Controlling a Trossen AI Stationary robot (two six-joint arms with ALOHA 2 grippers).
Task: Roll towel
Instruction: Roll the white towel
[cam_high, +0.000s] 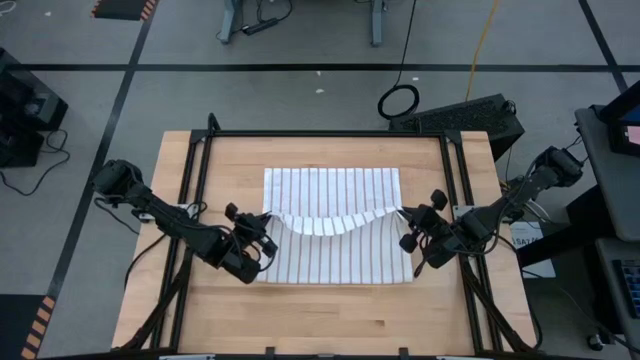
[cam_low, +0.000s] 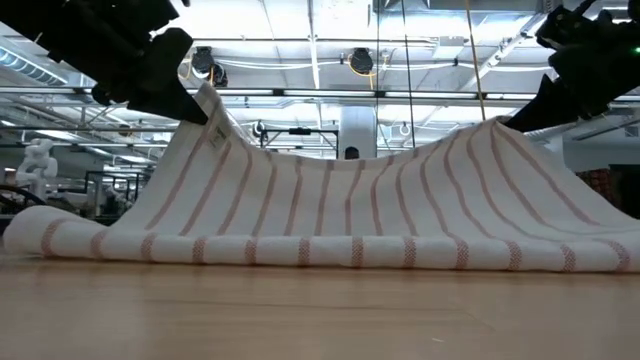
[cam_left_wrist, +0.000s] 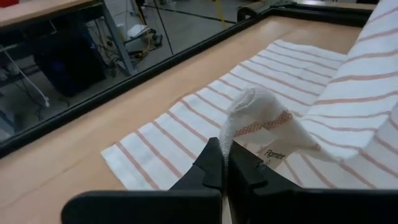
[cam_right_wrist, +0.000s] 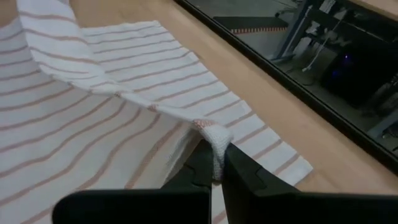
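Observation:
The towel is white with thin reddish stripes and lies on the wooden table. Its far part is spread flat. Its near part is turned back at a fold along the near side and rises to both grippers. The raised edge sags between them. My left gripper is shut on the towel's left raised corner. My right gripper is shut on the right raised corner. Both stand a little above the cloth, and a small tag shows beside the left fingers. My left gripper pinches the bunched left corner of the raised edge between its two fingers, slanting down from the table's left. The corner is lifted clear and the cloth slopes down from it to the fold on the table. My right gripper pinches the bunched right corner of the raised edge between its two fingers, slanting down from the table's right. That corner is held above the flat layer. The edge runs slack from it toward the other gripper.
A black metal frame borders the tabletop on its far, left and right sides. Bare wood lies between the towel's fold and the near edge. A black box stands past the far right corner.

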